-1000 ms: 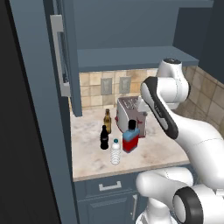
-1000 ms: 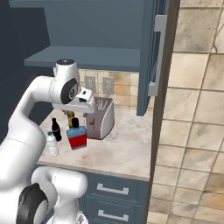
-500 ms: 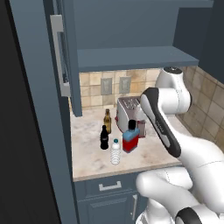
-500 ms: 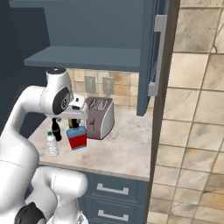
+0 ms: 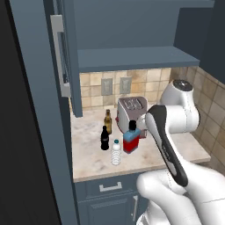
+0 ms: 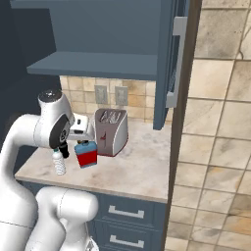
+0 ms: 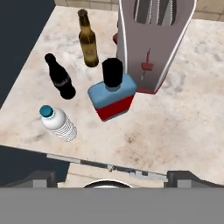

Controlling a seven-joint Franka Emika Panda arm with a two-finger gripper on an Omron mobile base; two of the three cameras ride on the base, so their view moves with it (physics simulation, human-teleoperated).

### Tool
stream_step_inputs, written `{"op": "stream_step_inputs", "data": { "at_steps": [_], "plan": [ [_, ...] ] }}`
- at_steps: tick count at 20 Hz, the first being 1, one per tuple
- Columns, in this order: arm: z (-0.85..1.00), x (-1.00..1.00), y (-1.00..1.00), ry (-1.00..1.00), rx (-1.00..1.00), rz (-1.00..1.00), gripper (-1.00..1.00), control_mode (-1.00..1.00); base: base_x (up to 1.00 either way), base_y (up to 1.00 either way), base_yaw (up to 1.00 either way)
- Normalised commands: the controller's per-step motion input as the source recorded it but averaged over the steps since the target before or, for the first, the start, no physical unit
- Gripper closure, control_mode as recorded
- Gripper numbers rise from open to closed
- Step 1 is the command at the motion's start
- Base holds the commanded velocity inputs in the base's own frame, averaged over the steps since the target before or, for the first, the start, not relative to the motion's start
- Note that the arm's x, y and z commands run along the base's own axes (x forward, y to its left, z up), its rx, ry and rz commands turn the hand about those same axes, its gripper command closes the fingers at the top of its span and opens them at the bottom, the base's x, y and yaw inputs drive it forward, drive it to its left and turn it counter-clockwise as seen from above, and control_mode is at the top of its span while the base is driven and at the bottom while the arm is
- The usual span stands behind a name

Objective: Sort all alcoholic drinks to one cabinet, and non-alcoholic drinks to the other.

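Hovering open jaws above square red bottle (image 7: pixel 112 97), toaster (image 7: pixel 153 37) beside

- My left base view looks forward and down from behind-left at the counter (image 5: pixel 92 163).
- My right base view faces it from behind-right; both share the toaster (image 5: pixel 130 111).
- My hand view looks steeply down, close above it.
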Motion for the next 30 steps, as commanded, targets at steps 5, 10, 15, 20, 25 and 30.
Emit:
{"op": "stream_step_inputs", "data": {
  "at_steps": [5, 10, 15, 20, 25, 30],
  "plan": [
    [-0.04, -0.10, 0.06, -0.15, 0.00, 0.02, -1.00, -1.00, 0.00, 0.00, 0.00],
    [-0.03, 0.00, 0.09, -0.07, 0.00, 0.00, -1.00, -1.00, 0.00, 0.00, 0.00],
    [0.00, 0.00, 0.00, -0.03, 0.00, 0.00, -1.00, -1.00, 0.00, 0.00, 0.00],
    [-0.02, 0.00, 0.00, -0.05, 0.00, 0.00, -1.00, -1.00, 0.00, 0.00, 0.00],
    [-0.06, 0.00, -0.02, -0.12, 0.01, 0.00, -1.00, -1.00, 0.00, 0.00, 0.00],
    [-0.06, 0.00, -0.02, -0.12, 0.01, 0.00, -1.00, -1.00, 0.00, 0.00, 0.00]
  ]
}}
